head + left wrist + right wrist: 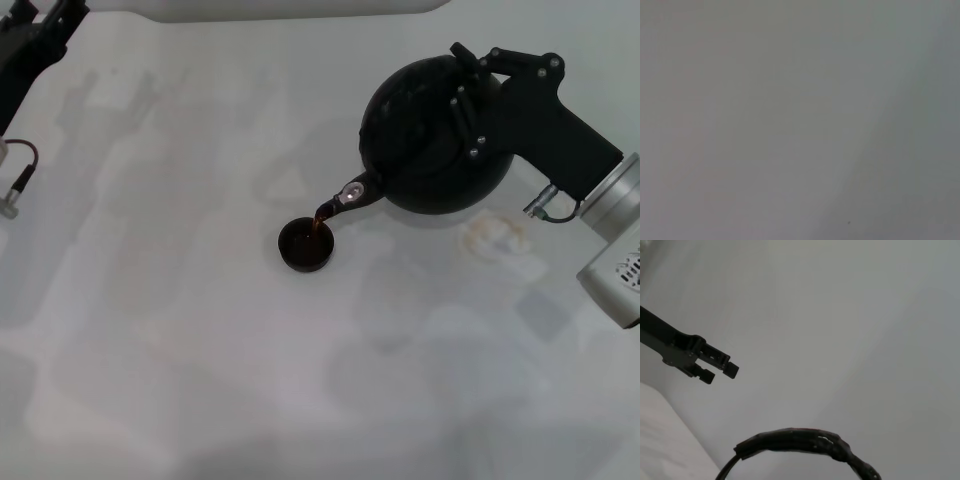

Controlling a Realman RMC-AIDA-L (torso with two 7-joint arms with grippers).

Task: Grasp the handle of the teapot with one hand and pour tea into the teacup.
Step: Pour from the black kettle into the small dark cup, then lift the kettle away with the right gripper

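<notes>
The glossy black teapot (425, 160) is held tilted above the white table, its spout (352, 192) pointing down and to the left. A thin brown stream of tea (322, 213) runs from the spout into the small black teacup (305, 245), which stands on the table just below it. My right gripper (468, 105) is over the pot's top and shut on the handle, which it mostly hides in the head view. The right wrist view shows the ribbed black handle (805, 440) close up. My left gripper (35, 40) stays parked at the far left corner.
A cable with a metal plug (15, 185) hangs at the table's left edge. A faint pale ring mark (490, 235) lies on the table under the right arm. In the right wrist view the left gripper (715, 367) appears farther off.
</notes>
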